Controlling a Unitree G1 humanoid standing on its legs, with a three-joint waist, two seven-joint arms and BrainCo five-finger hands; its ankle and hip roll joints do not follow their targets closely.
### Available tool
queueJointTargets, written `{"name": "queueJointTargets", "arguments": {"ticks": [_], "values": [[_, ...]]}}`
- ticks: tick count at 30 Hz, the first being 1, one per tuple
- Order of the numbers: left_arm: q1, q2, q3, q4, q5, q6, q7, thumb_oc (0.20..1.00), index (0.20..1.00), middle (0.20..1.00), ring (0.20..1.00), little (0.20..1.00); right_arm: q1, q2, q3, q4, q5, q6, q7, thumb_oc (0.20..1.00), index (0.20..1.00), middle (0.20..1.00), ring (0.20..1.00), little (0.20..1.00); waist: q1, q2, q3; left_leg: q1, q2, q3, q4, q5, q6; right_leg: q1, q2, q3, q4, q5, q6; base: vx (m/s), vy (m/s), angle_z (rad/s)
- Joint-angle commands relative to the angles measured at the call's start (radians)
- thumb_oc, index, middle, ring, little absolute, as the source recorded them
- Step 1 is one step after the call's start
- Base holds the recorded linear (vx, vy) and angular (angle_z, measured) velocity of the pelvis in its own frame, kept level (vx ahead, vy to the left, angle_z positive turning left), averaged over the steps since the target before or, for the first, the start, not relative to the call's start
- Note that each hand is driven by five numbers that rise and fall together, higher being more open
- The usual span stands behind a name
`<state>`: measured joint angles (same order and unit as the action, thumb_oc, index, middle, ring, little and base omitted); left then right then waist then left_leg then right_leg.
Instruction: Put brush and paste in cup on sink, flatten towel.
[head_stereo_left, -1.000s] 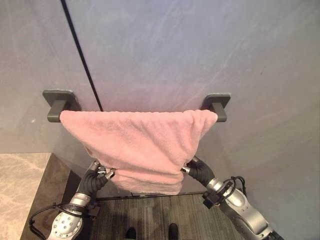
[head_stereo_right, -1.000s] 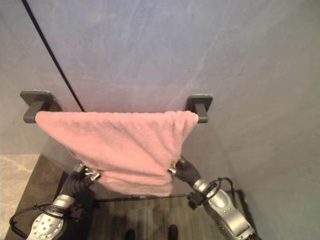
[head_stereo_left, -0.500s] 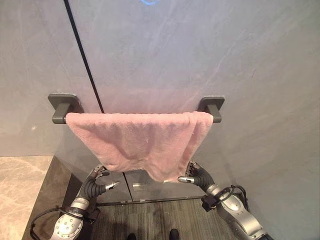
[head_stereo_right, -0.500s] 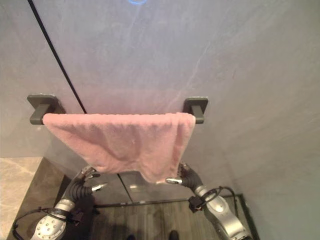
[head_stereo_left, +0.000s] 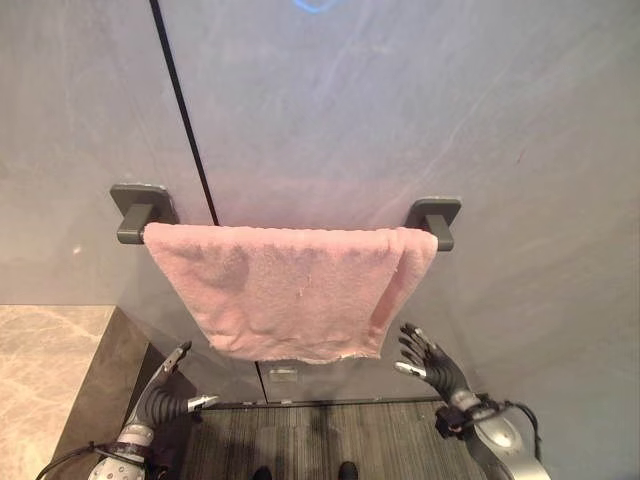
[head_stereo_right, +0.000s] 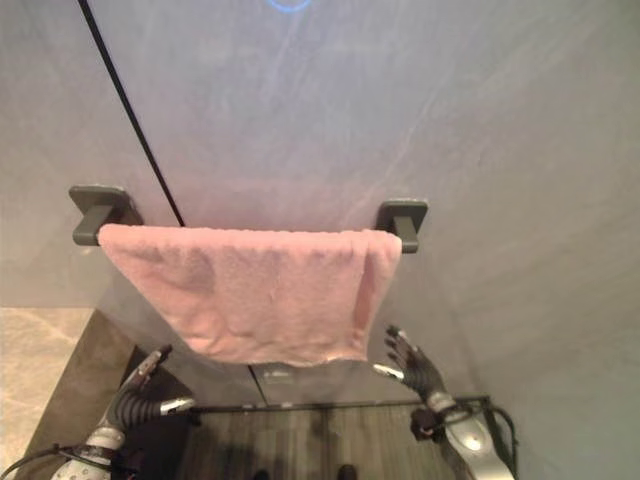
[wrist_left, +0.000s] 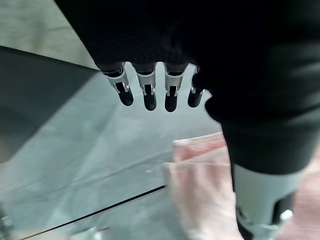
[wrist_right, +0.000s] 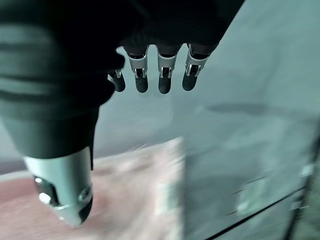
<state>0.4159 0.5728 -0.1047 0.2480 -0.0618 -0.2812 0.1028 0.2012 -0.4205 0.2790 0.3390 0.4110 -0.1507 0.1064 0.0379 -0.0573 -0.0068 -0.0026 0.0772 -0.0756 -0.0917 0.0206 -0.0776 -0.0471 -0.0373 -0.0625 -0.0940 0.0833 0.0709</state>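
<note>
Pink towel (head_stereo_left: 290, 290) hangs spread over a dark grey rail (head_stereo_left: 140, 215) across the middle of the left eye frame, draped from the left bracket to the right bracket (head_stereo_left: 437, 217) against a grey stone-look wall (head_stereo_left: 400, 100). Its lower hem runs fairly level, with the left edge slanting inward toward the bottom. Both hands sit below it, apart from the cloth. Left hand (head_stereo_left: 165, 400) shows in the lower left of the frame, fingers extended and relaxed, holding nothing; its wrist view shows straight dark-tipped fingers (wrist_left: 150, 95) with the pink cloth beyond them. Right hand (head_stereo_left: 430, 362) is in the lower right, just beside the towel's lower right corner, fingers splayed wide and empty; its wrist view shows straight fingers (wrist_right: 162, 75) and the towel past them. Beige marble surface (head_stereo_left: 40, 370) fills the lower left corner, and dark flooring (head_stereo_left: 320, 440) lies along the bottom.
</note>
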Motion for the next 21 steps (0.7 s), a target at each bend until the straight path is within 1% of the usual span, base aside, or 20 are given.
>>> {"name": "queueJointTargets", "arguments": {"ticks": [1, 2, 4, 7, 8, 9, 10, 11, 12, 14, 18, 20, 21], "values": [[-0.094, -0.016, -0.061, 0.079, -0.029, -0.01, -0.031, 1.0, 1.0, 1.0, 1.0, 1.0, -0.077, 0.022, 0.017, 0.007, -0.067, -0.041, -0.037, 1.0, 1.0, 1.0, 1.0, 1.0, -0.013, -0.014, 0.004, -0.013, 0.038, 0.025, 0.004, 0.0, -0.005, 0.012, -0.123, -0.038, 0.007, -0.016, 0.107, -0.03, 0.029, 0.01], [-0.129, -0.041, -0.108, 0.151, -0.017, 0.007, -0.04, 1.0, 1.0, 1.0, 1.0, 1.0, -0.097, 0.045, 0.017, 0.078, -0.083, -0.04, -0.055, 1.0, 1.0, 1.0, 1.0, 1.0, -0.019, -0.012, 0.0, -0.016, 0.036, 0.026, 0.004, 0.001, -0.004, 0.01, -0.124, -0.036, 0.007, -0.014, 0.107, 0.0, 0.0, 0.0], [-0.146, -0.054, -0.114, 0.18, -0.021, 0.005, -0.032, 1.0, 1.0, 1.0, 1.0, 1.0, -0.105, 0.056, 0.019, 0.117, -0.078, -0.037, -0.064, 1.0, 1.0, 1.0, 1.0, 1.0, -0.02, -0.011, -0.002, -0.017, 0.036, 0.028, 0.004, 0.003, -0.004, 0.008, -0.125, -0.035, 0.007, -0.012, 0.107, 0.0, 0.0, 0.0], [-0.17, -0.083, -0.133, 0.234, -0.048, 0.019, -0.046, 1.0, 1.0, 1.0, 1.0, 1.0, -0.145, 0.067, 0.029, 0.193, -0.15, -0.037, -0.09, 1.0, 1.0, 1.0, 1.0, 1.0, -0.023, -0.008, -0.005, -0.019, 0.035, 0.033, 0.004, 0.006, -0.004, 0.004, -0.125, -0.031, 0.007, -0.008, 0.107, 0.0, 0.0, 0.0], [-0.182, -0.092, -0.142, 0.256, -0.05, 0.021, -0.043, 1.0, 1.0, 1.0, 1.0, 1.0, -0.161, 0.077, 0.037, 0.238, -0.153, -0.032, -0.101, 1.0, 1.0, 1.0, 1.0, 1.0, -0.022, -0.007, -0.006, -0.02, 0.035, 0.033, 0.004, 0.006, -0.004, 0.003, -0.124, -0.03, 0.007, -0.007, 0.106, 0.0, 0.0, 0.0], [-0.184, -0.092, -0.142, 0.258, -0.05, 0.02, -0.043, 1.0, 1.0, 1.0, 1.0, 1.0, -0.163, 0.078, 0.037, 0.24, -0.153, -0.033, -0.101, 1.0, 1.0, 1.0, 1.0, 1.0, -0.022, -0.007, -0.005, -0.02, 0.035, 0.033, 0.004, 0.006, -0.004, 0.003, -0.124, -0.03, 0.007, -0.007, 0.106, 0.0, 0.0, 0.0], [-0.198, -0.106, -0.152, 0.298, -0.054, 0.028, -0.043, 1.0, 1.0, 1.0, 1.0, 1.0, -0.178, 0.092, 0.034, 0.285, -0.149, -0.033, -0.113, 1.0, 1.0, 1.0, 1.0, 1.0, -0.023, -0.006, -0.006, -0.019, 0.036, 0.034, 0.004, 0.007, -0.004, 0.003, -0.124, -0.029, 0.007, -0.006, 0.106, 0.0, 0.0, 0.0], [-0.226, -0.141, -0.157, 0.371, -0.058, 0.038, -0.031, 1.0, 1.0, 1.0, 1.0, 1.0, -0.209, 0.113, 0.048, 0.383, -0.158, -0.023, -0.123, 1.0, 1.0, 1.0, 1.0, 1.0, -0.023, -0.005, -0.009, -0.019, 0.036, 0.035, 0.004, 0.007, -0.004, 0.002, -0.124, -0.026, 0.007, -0.006, 0.104, 0.0, 0.0, 0.0], [-0.236, -0.158, -0.161, 0.401, -0.081, 0.044, -0.033, 1.0, 1.0, 1.0, 1.0, 1.0, -0.223, 0.128, 0.04, 0.425, -0.15, -0.021, -0.138, 1.0, 1.0, 1.0, 1.0, 1.0, -0.025, -0.003, -0.01, -0.02, 0.036, 0.036, 0.004, 0.008, -0.004, 0.001, -0.124, -0.025, 0.007, -0.004, 0.104, 0.0, 0.0, 0.0], [-0.256, -0.18, -0.155, 0.456, -0.106, 0.048, -0.026, 1.0, 1.0, 1.0, 1.0, 1.0, -0.241, 0.145, 0.035, 0.494, -0.124, -0.014, -0.135, 1.0, 1.0, 1.0, 1.0, 1.0, -0.024, -0.002, -0.012, -0.02, 0.037, 0.037, 0.004, 0.01, -0.004, 0.0, -0.123, -0.026, 0.007, -0.004, 0.102, 0.0, 0.0, 0.0], [-0.273, -0.198, -0.159, 0.521, -0.094, 0.05, -0.019, 1.0, 1.0, 1.0, 1.0, 1.0, -0.255, 0.158, 0.032, 0.575, -0.139, -0.012, -0.143, 1.0, 1.0, 1.0, 1.0, 1.0, -0.024, -0.001, -0.014, -0.019, 0.036, 0.036, 0.004, 0.009, -0.005, 0.004, -0.121, -0.026, 0.007, -0.006, 0.1, 0.0, 0.0, 0.0], [-0.293, -0.239, -0.142, 0.63, -0.132, 0.062, -0.018, 1.0, 1.0, 1.0, 1.0, 1.0, -0.265, 0.171, 0.018, 0.642, -0.13, -0.009, -0.152, 1.0, 1.0, 1.0, 1.0, 1.0, -0.026, 0.001, -0.019, -0.017, 0.037, 0.038, 0.004, 0.01, -0.005, 0.005, -0.12, -0.025, 0.007, -0.006, 0.099, 0.0, 0.0, 0.0], [-0.302, -0.247, -0.139, 0.656, -0.145, 0.064, -0.02, 1.0, 1.0, 1.0, 1.0, 1.0, -0.271, 0.174, 0.012, 0.657, -0.129, -0.009, -0.157, 1.0, 1.0, 1.0, 1.0, 1.0, -0.027, 0.002, -0.021, -0.017, 0.037, 0.039, 0.004, 0.01, -0.006, 0.006, -0.12, -0.025, 0.007, -0.007, 0.098, 0.0, 0.0, 0.0]]}}
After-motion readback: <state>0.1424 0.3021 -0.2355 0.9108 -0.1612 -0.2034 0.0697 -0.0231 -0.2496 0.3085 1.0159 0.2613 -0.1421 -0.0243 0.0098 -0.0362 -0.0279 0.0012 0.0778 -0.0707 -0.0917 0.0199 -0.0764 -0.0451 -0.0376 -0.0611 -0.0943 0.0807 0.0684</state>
